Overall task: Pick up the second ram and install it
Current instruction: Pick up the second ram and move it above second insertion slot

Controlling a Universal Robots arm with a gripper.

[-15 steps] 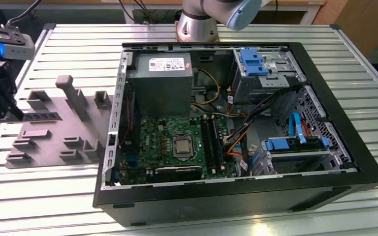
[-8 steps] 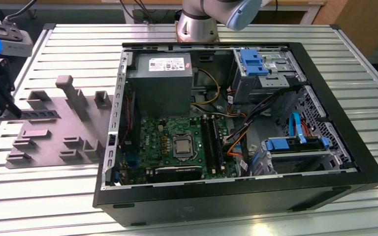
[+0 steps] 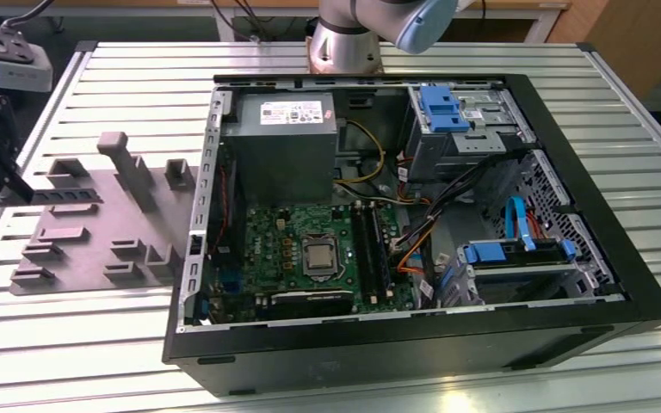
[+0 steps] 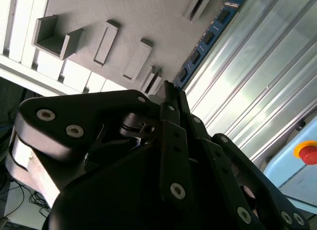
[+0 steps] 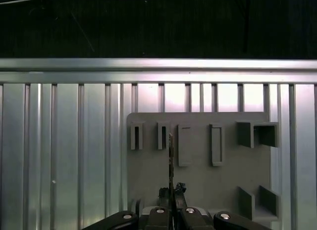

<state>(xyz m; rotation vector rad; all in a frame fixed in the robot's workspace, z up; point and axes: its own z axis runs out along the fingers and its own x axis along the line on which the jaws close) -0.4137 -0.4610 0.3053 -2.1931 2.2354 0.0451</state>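
Grip: my gripper [image 3: 11, 191] has its fingers drawn narrow, pinched on the flat faces of 1 end of the second ram [image 3: 66, 196].
Where the ram is: it hangs over the grey holder plate [image 3: 89, 232] at the exterior view's left. The second wrist view shows its bluish label and black chips [image 4: 208, 37] running out ahead of my gripper [image 4: 169, 94]. I cannot tell how far it stands clear of the plate.
Edge-on: in the first wrist view the ram [image 5: 171, 156] is a thin line rising from my gripper [image 5: 172, 191], between 2 holder blocks [image 5: 163, 136].
Why this hold: in my judgement, gripping 1 end keeps most of the long contact edge free for seating.
Why the blocks: their slots seem made to stand a stick on edge, so both of its faces can be pinched.
Destination: the open computer case [image 3: 423, 337] lies on its side on the slatted table [image 3: 78, 344], well apart toward the exterior view's right, with the motherboard [image 3: 290, 228] facing up and the memory slots [image 3: 371, 245] exposed.
Progress: the pick-up looks done; the install is not yet done.
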